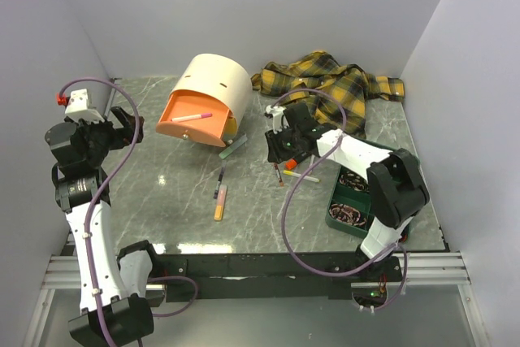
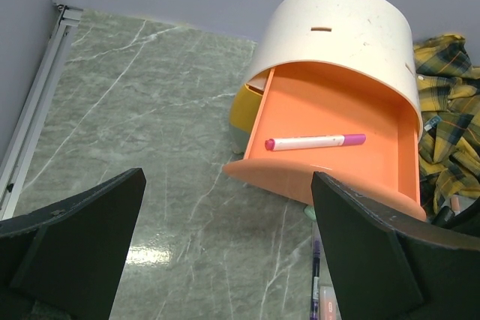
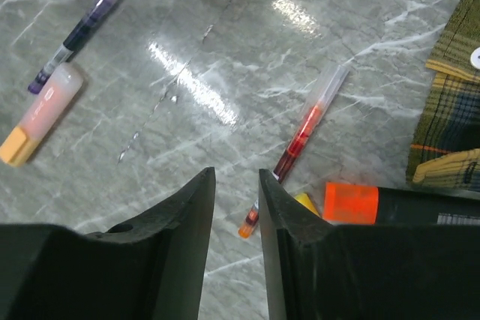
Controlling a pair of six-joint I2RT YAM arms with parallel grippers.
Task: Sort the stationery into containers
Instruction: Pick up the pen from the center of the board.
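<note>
At the back of the grey marbled table [image 1: 162,197]: a cream drum-shaped drawer box [image 1: 218,87], orange drawer [image 1: 195,127] open toward the arms, with a white marker with pink ends [image 1: 192,117] lying loose inside. Just right of the box, a crumpled yellow-and-black plaid shirt [image 1: 333,80]. Beside the box's right foot, a pale green highlighter [image 1: 233,148]. In front of the drawer, on bare tabletop, a slim purple pen [image 1: 219,183] and, at its near end, a translucent orange highlighter [image 1: 220,203]; touching or just apart, cannot tell. On the left, the left gripper [image 2: 229,252], held above the table and facing the open drawer, fingers [image 2: 75,237] spread wide, holding nothing. Near mid-table, the right gripper [image 3: 236,200], pointing down at the tabletop, fingers [image 3: 187,230] close together with a narrow gap, nothing between them. Just beside its right finger, a clear-barrelled red pen [image 3: 304,129] flat on the table, orange tip nearest the finger. Next to that pen, a black marker with an orange band [image 3: 390,204] and a pale yellow highlighter [image 1: 301,175]. At the near right edge, a dark green divided tray [image 1: 331,215], partly hidden behind the right arm, with dark coiled bands [image 1: 351,212] in its compartments.
</note>
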